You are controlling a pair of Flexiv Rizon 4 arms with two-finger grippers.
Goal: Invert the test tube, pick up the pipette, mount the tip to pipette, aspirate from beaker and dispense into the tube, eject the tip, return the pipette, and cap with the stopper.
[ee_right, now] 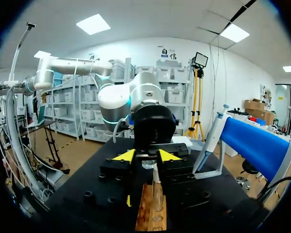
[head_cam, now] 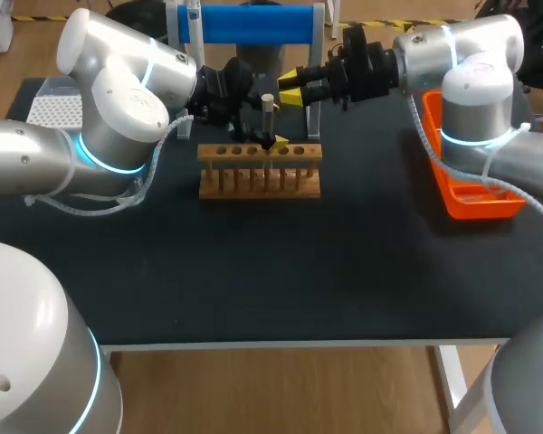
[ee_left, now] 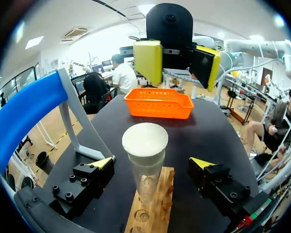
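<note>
A wooden rack (head_cam: 258, 176) stands on the worktop (head_cam: 253, 271). A stoppered test tube (head_cam: 268, 117) is upright in it, between the wide-spread fingers of the left pincer (ee_left: 151, 163), seemingly untouched. The right pincer (head_cam: 292, 87) hangs just behind, parted and empty. An orange basket (head_cam: 475, 203) sits to the right; the pipette (ee_right: 211, 141) leans on the blue stand (head_cam: 244, 23) beyond.

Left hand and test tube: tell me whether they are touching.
Apart. The left wrist view shows a plain gap between the test tube and each of the fingertips of the open left hand.
</note>
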